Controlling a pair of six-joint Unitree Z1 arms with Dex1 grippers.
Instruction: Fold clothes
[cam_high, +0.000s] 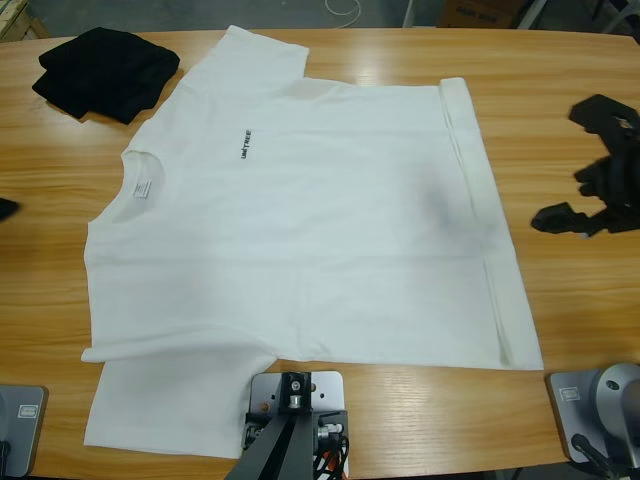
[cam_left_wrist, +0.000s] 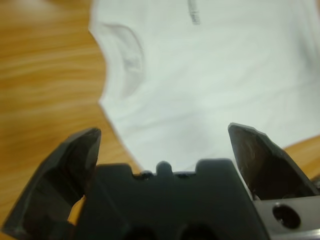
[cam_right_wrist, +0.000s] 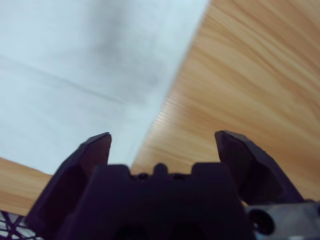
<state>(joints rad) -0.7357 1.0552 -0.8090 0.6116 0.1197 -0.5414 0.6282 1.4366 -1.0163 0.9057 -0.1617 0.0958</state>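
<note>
Wooden table (cam_high: 560, 60) runs full width, room floor just visible past its far edge. Left gripper (cam_left_wrist: 162, 150): jaws spread wide, nothing between them, hovering left of the collar end of the white tee (cam_left_wrist: 210, 75); in the high view only a dark tip shows at the left edge. Right gripper (cam_right_wrist: 162, 150): jaws also apart & empty, above bare wood just beside the tee's hem edge; in the high view it's the black shape (cam_high: 590, 195) at the right, near the hem but not touching.

Tee (cam_high: 300, 220) lies spread flat mid-table, front up, collar to the left, hem to the right, both sleeves out. Hem has a narrow rolled strip, otherwise no folds, so I'd say folding of it hasn't started. Black garment (cam_high: 105, 70) sits at the far left corner in a compact stack, just beside one sleeve; looks already folded, though can't confirm.

Count: 2 garments (1 white, 1 black), 2 grippers, 1 table. Left to do: all of the tee.
</note>
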